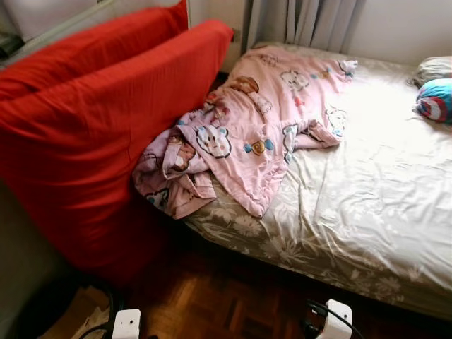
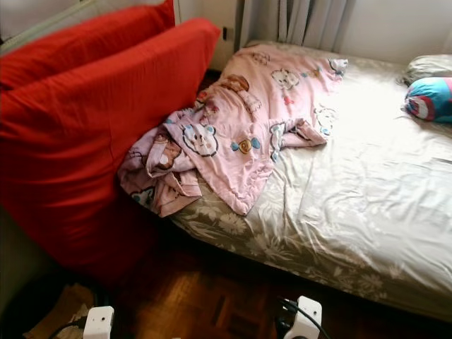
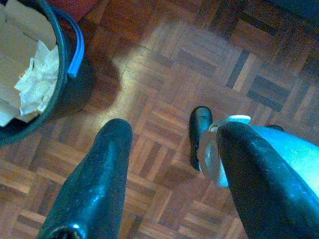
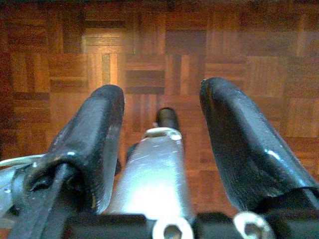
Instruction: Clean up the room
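A crumpled pink blanket (image 1: 247, 127) printed with cartoon bears lies across the left part of the bed (image 1: 367, 212), one bunched end hanging over the near edge. The bed has a grey floral sheet. Both arms hang low in front of it, with the white left wrist (image 1: 127, 325) and right wrist (image 1: 337, 318) at the bottom edge. My left gripper (image 3: 174, 132) is open above the parquet with nothing between its fingers. My right gripper (image 4: 162, 92) is also open over bare floor, holding nothing.
Two big red cushions (image 1: 92, 134) lean against the wall left of the bed. A blue and red pillow (image 1: 434, 100) lies at the far right. A dark bin (image 3: 62, 74) with a blue handle, holding cardboard and paper, stands by my left side. Curtains (image 1: 311, 21) hang behind the bed.
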Robot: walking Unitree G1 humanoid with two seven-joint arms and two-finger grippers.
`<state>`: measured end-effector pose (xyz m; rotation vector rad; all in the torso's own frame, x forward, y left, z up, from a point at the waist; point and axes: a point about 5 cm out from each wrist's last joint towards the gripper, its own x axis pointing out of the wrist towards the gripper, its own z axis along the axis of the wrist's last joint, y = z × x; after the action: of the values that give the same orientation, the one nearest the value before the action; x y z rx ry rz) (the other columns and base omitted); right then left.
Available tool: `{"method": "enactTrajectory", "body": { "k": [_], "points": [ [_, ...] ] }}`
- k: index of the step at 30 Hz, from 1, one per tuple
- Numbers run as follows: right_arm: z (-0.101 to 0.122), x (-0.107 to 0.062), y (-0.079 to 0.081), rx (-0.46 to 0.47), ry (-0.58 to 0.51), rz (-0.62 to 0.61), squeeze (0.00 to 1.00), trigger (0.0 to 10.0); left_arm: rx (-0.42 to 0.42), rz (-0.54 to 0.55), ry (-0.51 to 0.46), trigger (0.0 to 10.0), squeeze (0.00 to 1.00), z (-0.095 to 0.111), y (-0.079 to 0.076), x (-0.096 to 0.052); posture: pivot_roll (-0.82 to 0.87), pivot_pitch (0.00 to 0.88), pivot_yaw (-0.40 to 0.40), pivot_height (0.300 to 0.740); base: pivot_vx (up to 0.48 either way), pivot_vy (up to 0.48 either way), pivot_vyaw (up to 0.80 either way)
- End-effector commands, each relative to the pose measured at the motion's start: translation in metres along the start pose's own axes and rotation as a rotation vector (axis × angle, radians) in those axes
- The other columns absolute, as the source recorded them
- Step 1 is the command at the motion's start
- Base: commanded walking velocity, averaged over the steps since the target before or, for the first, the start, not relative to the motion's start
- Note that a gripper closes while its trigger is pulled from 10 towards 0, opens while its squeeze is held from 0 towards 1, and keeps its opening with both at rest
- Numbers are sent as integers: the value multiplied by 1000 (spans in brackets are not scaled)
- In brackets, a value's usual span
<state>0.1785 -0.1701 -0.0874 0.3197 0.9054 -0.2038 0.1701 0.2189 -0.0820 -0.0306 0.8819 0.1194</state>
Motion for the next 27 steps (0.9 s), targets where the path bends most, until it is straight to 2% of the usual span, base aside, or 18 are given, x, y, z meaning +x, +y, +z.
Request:
{"method": "enactTrajectory", "body": {
  "k": [1,4,23,27],
  "points": [
    [-2,-1,-5,-18,12,-9,0,10000,-7,-2,30,10000,0,-9,-1,-2,124,138,-29,740,0,0,0],
    [-1,-1,-4,-37,8,7,0,10000,-25,-6,27,10000,0,-9,-1,-2,123,144,-32,740,0,0,0],
    [0,0,-2,-23,9,24,0,10000,-24,3,25,10000,0,-7,0,-2,125,162,-29,740,0,0,778],
    [-1,-1,-3,8,6,7,0,10000,-24,1,24,10000,0,-7,0,-2,124,164,-28,740,0,0,0]
  ]
}}
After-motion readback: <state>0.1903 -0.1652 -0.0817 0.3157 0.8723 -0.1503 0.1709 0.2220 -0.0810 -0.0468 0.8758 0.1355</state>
